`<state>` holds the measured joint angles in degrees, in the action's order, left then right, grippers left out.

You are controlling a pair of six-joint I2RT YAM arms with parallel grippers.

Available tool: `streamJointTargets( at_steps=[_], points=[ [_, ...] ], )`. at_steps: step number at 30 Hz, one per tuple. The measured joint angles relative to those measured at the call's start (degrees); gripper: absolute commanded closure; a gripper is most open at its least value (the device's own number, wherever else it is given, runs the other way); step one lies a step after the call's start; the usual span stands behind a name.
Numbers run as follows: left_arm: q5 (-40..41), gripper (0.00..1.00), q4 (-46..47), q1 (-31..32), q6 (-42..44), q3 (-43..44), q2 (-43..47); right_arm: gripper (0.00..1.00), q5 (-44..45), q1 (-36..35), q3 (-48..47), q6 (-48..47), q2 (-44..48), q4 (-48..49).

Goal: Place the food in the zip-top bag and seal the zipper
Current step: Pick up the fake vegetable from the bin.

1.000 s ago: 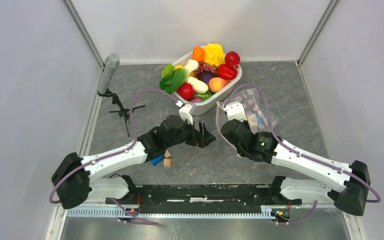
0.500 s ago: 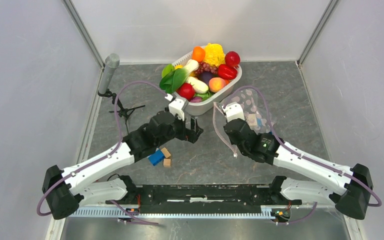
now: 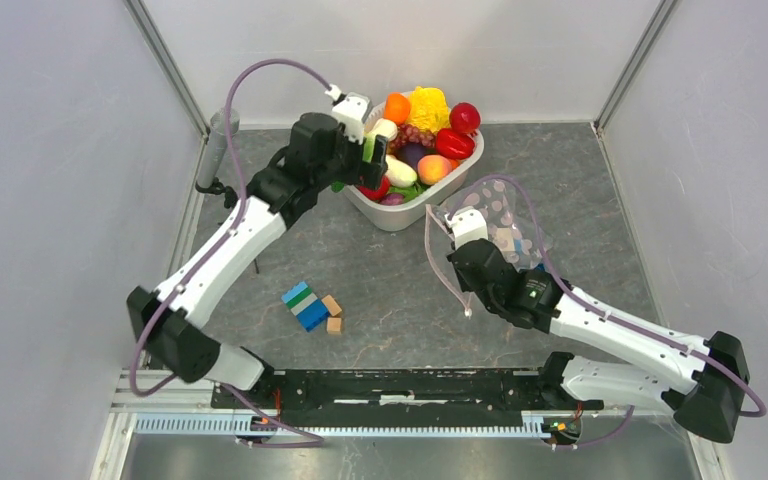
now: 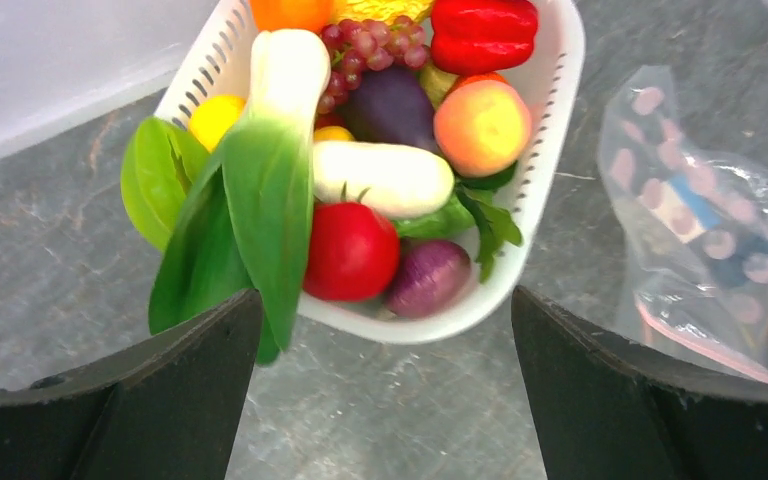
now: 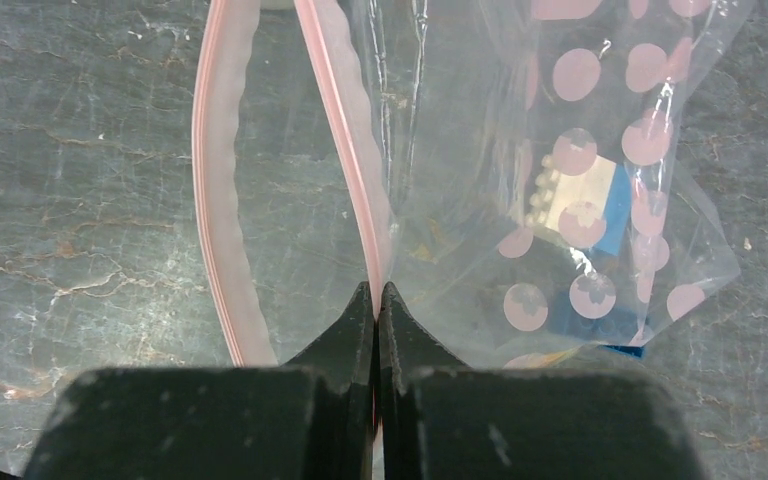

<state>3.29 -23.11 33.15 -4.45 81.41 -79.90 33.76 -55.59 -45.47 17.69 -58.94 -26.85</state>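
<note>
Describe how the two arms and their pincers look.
The left arm and right arm have white links, black joints and a looping mauve cable each. The left pincer and right pincer have matte black, wedge-shaped fingers.

Top external: high behind the near edge, overlooking whole table (image 3: 400, 290). Left wrist: close, angled down on basket (image 4: 430, 322). Right wrist: closest, over zip-top bag (image 5: 560, 150), shared by all views.

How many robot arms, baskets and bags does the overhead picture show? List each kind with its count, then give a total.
Arms: 2
Basket: 1
Bag: 1
Total: 4
</note>
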Motion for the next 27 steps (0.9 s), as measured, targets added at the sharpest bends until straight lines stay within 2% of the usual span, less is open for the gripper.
streamJointTargets(
  at_steps=[2, 11, 18, 27],
  points=[
    [-0.4, 0.00, -2.3, -0.7, 2.9, 4.9, -4.8, 0.98, -0.8, 0.0, 0.0, -0.1, 0.1, 0.5],
    [0.3, 0.00, -8.3, -4.0, 9.8, 16.9, -17.4, 0.97, -2.5, 0.0, 1.7, 0.0, 0.8, 1.6],
    [3.2, 0.00, -9.4, -5.2, 13.1, 19.8, -21.5, 0.97, -3.2, 0.0, 1.9, 0.0, 2.3, 1.6],
    [2.1, 0.00, -9.8, -8.1, 13.5, 20.8, -25.1, 0.96, -3.8, 0.0, 3.0, 0.0, 2.6, 2.5]
  ],
)
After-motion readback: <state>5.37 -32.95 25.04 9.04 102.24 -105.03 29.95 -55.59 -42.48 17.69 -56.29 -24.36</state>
